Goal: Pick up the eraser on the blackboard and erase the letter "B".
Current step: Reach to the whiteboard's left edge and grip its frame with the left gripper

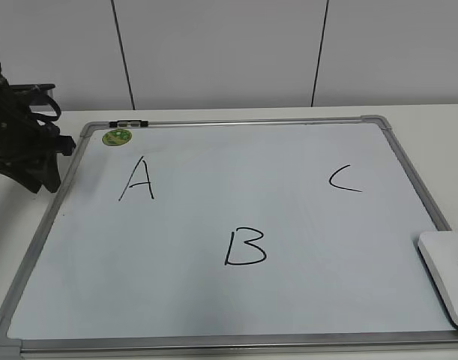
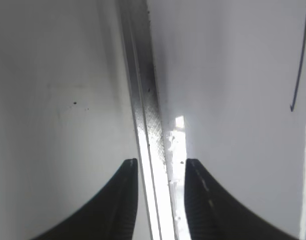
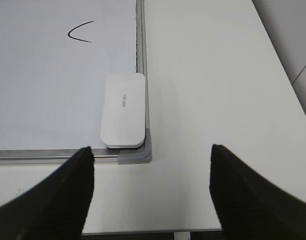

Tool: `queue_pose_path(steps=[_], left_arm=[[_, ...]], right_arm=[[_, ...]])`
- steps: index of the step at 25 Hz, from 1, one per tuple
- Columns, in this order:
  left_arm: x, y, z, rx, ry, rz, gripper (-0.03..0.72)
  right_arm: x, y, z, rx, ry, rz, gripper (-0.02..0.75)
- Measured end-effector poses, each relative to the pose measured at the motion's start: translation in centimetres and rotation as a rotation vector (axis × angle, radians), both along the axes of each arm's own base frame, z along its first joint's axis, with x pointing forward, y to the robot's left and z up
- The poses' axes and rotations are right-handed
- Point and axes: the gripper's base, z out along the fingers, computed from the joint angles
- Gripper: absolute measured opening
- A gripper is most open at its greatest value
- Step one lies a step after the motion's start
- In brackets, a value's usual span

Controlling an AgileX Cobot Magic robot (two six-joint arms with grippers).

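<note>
The blackboard [image 1: 303, 240] is a white-surfaced board with a silver frame, lying flat on the table. The black letter "B" [image 1: 245, 247] is at its lower middle. The white eraser [image 1: 447, 274] lies on the board's near right corner. It also shows in the right wrist view [image 3: 123, 110], against the frame. My right gripper [image 3: 150, 150] is wide open and empty, above the bare table just short of that corner; it is out of the exterior view. My left gripper [image 2: 160, 165] is open, its fingers either side of the board's left frame [image 2: 145, 110], at the far left [image 1: 49, 174].
The letters "A" [image 1: 139, 180] and "C" [image 1: 344, 178] are on the board, and a green round magnet [image 1: 117, 136] sits at its far left corner. A grey corner cap [image 3: 137, 156] lies beside the eraser. The white table [image 3: 218, 90] extends to the right of the board.
</note>
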Motion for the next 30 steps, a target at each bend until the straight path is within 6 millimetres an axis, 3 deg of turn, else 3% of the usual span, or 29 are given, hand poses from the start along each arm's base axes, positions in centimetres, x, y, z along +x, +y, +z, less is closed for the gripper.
queue_pose_path(steps=[18,30], left_arm=[[0.6,0.2,-2.8,0.023,0.059,0.053,0.241],[0.7,0.4,-2.9,0.047,0.053,0.047,0.241]], right_arm=[[0.0,0.0,0.0,0.0,0.0,0.0,0.535],[0.0,0.0,0.0,0.0,0.0,0.0,0.535]])
